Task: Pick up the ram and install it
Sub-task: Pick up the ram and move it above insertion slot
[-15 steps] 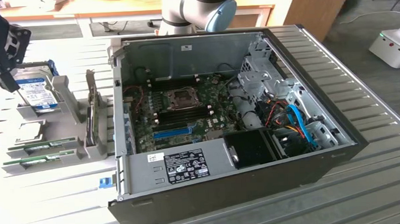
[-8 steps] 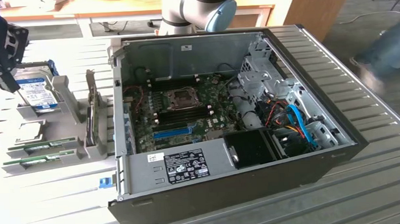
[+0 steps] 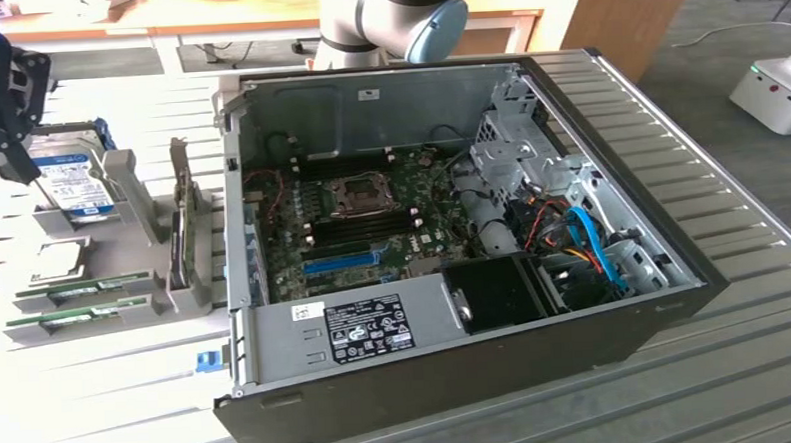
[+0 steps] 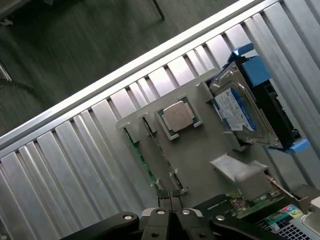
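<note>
Gripper (image 4: 171, 199) clamped shut, holding nothing, hanging over the parts holder (image 4: 202, 162).
Its fingertips are pressed tight together near the ends of two green sticks. The ram (image 4: 141, 159) stands on edge in its holder slot, untouched, just beside the second stick (image 4: 161, 155), with the CPU (image 4: 179, 116) and hard drive (image 4: 240, 107) nearby.
</note>
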You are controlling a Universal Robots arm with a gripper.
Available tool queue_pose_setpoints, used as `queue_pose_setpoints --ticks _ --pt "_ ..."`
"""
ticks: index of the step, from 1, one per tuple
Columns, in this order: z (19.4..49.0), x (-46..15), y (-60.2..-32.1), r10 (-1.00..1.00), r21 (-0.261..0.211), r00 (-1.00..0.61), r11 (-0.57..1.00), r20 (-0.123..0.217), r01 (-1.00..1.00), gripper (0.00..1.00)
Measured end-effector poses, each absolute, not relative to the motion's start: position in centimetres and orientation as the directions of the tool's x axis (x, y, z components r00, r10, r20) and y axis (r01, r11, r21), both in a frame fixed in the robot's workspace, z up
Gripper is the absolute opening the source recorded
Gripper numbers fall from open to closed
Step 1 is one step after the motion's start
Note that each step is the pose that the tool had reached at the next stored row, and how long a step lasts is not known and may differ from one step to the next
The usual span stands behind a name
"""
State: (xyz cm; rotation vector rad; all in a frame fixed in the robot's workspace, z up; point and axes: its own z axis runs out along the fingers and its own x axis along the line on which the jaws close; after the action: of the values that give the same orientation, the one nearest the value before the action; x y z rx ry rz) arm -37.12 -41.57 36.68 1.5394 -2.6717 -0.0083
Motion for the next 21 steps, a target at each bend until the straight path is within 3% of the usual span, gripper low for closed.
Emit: queue_pose_setpoints --ticks 21 --pt "36.60 -37.11 -41.57 -0.974 0.030 -0.219 0.221 0.059 -0.975 0.11"
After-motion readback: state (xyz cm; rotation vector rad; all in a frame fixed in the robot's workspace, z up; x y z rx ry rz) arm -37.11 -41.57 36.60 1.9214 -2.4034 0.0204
